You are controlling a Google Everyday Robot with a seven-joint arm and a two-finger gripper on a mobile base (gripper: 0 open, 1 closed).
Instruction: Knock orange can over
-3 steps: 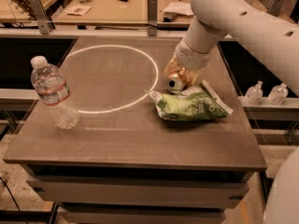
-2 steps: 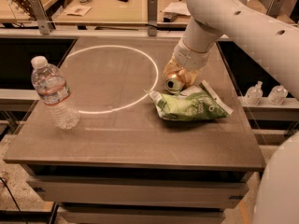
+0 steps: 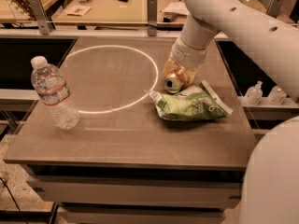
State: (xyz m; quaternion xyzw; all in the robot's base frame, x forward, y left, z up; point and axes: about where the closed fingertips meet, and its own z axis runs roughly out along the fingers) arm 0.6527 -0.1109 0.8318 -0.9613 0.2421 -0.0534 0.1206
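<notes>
smooth brown tabletop (image 3: pixel 140 134), gripper (image 3: pixel 180 74) opening at tilted metal orange can (image 3: pixel 173 83), crinkly snack bag (image 3: pixel 191 105) just beside

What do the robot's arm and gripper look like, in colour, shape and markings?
The arm is cream-white, built of thick rounded tubes, with a row of small dark holes along the upper link and a pale ringed collar at the wrist. No cables show. The gripper, at the orange can, looks pale amber.
</notes>
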